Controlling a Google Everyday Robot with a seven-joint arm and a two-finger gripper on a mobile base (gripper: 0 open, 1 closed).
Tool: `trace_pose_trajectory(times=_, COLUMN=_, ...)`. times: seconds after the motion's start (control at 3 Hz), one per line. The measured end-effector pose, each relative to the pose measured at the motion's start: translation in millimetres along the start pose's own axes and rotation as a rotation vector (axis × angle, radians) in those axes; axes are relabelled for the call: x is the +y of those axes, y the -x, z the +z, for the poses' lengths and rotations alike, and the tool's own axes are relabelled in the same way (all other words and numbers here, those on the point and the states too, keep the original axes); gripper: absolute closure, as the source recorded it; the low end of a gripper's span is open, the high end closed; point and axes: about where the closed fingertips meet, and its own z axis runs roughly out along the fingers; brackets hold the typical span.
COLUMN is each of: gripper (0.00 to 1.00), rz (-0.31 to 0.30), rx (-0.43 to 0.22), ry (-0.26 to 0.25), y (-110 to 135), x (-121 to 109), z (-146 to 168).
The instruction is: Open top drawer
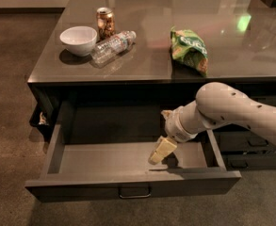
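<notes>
The top drawer point(81, 185) is pulled far out from under the tabletop. It is wide and dark grey, with a small loop handle point(134, 192) at the centre of its front. Its paler grey inside point(104, 158) holds nothing but my gripper. My gripper point(160, 150) is cream-coloured and hangs down into the drawer's right half, just above the floor and behind the front wall. The white arm point(231, 109) reaches in from the right over the drawer's right side.
On the grey tabletop point(142, 65) stand a white bowl point(79, 40), a can point(105, 22), a lying clear bottle point(113, 45) and a green snack bag point(189, 49). Two slimmer shut drawers point(253, 145) sit to the right, behind the arm. Brown floor surrounds the unit.
</notes>
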Motion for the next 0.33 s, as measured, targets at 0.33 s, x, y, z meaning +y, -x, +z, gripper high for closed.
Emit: trace_pose_trajectory(times=0.33, gripper=0.00, rz=0.000, rx=0.000, ry=0.000, y=0.0, x=0.0, z=0.0)
